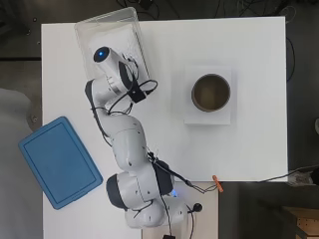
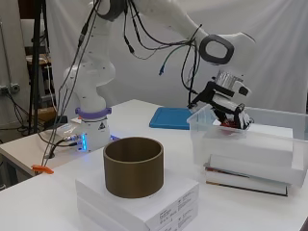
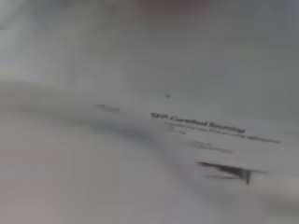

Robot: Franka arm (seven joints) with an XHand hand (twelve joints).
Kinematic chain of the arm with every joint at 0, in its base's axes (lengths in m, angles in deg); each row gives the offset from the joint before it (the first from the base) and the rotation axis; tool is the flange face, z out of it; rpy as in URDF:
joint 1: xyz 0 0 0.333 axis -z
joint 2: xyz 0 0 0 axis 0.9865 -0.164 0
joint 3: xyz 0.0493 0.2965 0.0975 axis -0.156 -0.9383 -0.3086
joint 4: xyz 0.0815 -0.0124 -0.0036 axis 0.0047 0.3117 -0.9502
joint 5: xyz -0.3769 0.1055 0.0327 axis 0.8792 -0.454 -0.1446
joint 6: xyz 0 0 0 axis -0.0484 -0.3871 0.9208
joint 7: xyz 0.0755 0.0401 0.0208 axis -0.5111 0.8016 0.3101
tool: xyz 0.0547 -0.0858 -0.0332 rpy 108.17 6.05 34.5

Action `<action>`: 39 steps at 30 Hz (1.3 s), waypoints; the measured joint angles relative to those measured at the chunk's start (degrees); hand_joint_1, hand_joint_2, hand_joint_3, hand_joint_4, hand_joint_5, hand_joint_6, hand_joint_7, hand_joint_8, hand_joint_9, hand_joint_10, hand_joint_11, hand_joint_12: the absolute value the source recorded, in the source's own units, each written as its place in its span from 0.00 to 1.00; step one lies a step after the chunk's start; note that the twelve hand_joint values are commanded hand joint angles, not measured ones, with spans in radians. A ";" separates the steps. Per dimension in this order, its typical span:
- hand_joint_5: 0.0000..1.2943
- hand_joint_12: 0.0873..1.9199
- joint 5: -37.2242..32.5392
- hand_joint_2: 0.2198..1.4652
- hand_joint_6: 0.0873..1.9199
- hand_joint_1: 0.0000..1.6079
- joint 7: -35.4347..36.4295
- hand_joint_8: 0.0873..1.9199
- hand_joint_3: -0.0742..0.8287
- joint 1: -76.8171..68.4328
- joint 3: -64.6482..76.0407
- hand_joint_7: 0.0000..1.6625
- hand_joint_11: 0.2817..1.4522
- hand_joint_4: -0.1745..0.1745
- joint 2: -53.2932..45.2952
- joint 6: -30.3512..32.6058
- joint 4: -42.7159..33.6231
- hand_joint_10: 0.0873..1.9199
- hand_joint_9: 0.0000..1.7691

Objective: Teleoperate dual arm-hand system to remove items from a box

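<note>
White arm reaches from the 6 o'clock edge of the overhead view up toward 11 o'clock, ending over the clear plastic box (image 1: 89, 27) at the far-left corner of the white surface (image 1: 259, 124). In the overhead view the arm hides the hand and most of the box's inside.

Side view: the hand (image 2: 234, 114) sits just inside the box's (image 2: 250, 149) near wall, pointing down, fingers curled around a small red item (image 2: 230, 123). Only a sliver of red shows between the fingers, so I cannot tell what the item is. The item is above the box's floor, within its walls. The box rests on a flat stack of books or pads (image 2: 245, 180).

Brown cylinder (image 1: 211, 92), open at the top, stands on a white carton (image 1: 192, 117) toward 3 o'clock from the box, well apart from it. In the side view the cylinder (image 2: 134, 166) is upright on the carton (image 2: 168, 202).

Blue lid (image 1: 60, 162) lies flat at the surface's left edge, around 8 o'clock, tilted and overhanging. Small orange clip (image 1: 216, 182) at the 6 o'clock edge, by a cable.

Wrist view: blurred white surface with dark print (image 3: 210, 128), very close; a small red and dark mark (image 3: 224, 169) beside it, cannot tell what it is.
</note>
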 joint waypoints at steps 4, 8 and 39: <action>0.57 0.97 -5.67 0.82 0.99 0.71 4.63 1.00 0.09 0.46 0.57 0.59 0.65 0.99 -0.53 -4.62 -5.98 0.99 0.70; 0.62 0.98 -9.26 0.83 1.00 0.72 8.65 1.00 0.09 0.68 0.84 0.61 0.68 1.00 4.51 -1.06 -4.14 1.00 0.71; 0.52 0.98 -2.98 0.83 1.00 0.72 19.48 1.00 0.08 -12.17 50.20 0.64 0.70 1.00 20.33 -6.82 3.60 1.00 0.74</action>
